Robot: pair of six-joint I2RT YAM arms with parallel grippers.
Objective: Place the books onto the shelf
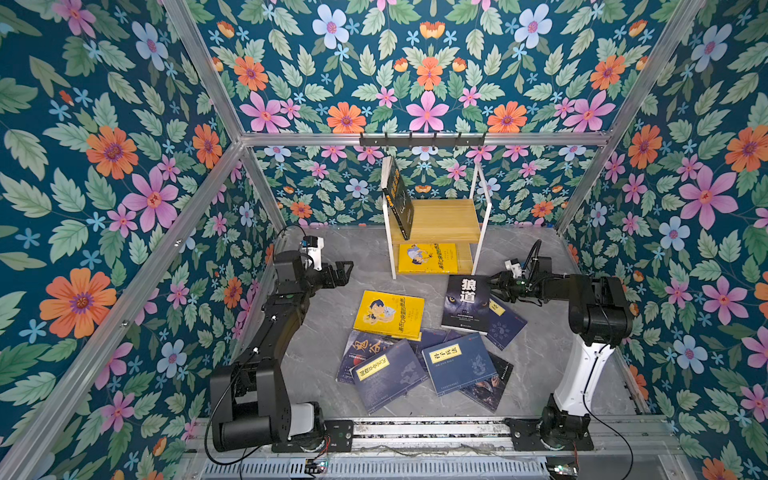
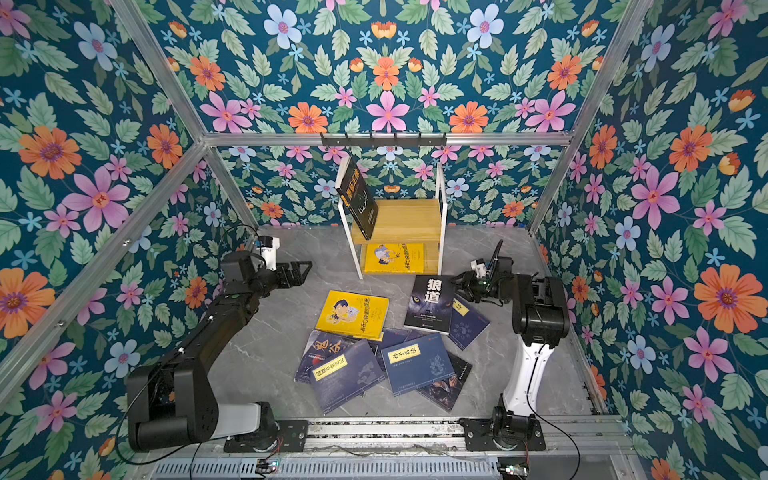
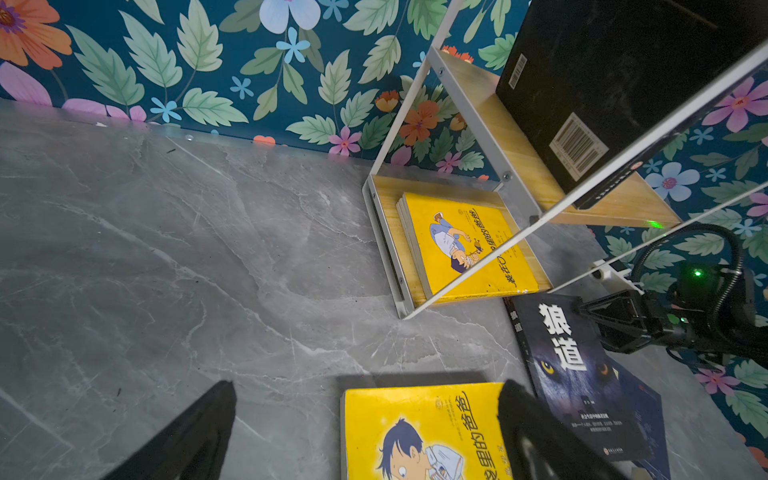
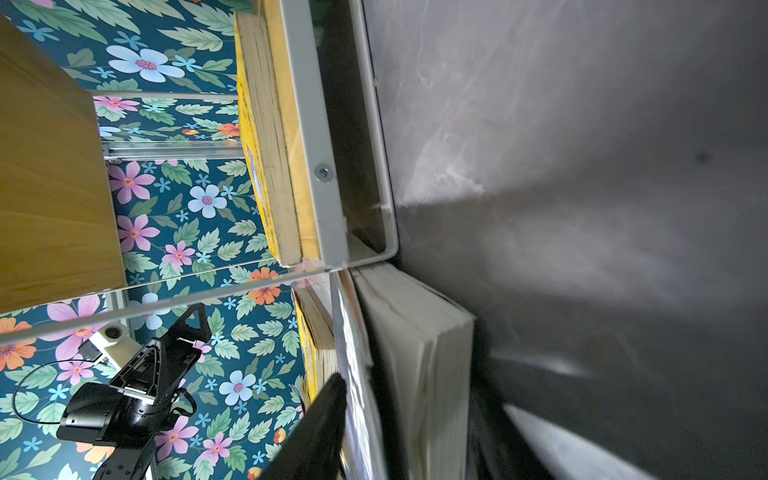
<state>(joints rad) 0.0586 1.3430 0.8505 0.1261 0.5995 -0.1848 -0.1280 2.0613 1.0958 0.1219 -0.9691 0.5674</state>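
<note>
In a top view: left pincer (image 1: 348, 274) spread wide over bench (image 1: 316, 374), left of shelf (image 1: 449, 220). Right pincer (image 1: 492, 282) at wolf-cover book (image 1: 465, 303), just near of shelf. Other books (image 1: 415, 357) lie loose, nearer.
Left wrist: yellow book (image 3: 457, 241) flat on shelf's lower tier.
Right wrist: jaws straddle wolf-cover book's page edge; clamped or not, cannot tell.

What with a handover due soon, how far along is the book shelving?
Done: a black paperback leans on the wooden two-tier shelf, upper board; a yellow cartoon-boy book lies on the lower. In hand: the right gripper's jaws straddle the dark wolf-cover book's edge; the left gripper hovers open. Left: another yellow book and the navy-and-dark pile on the grey table.
</note>
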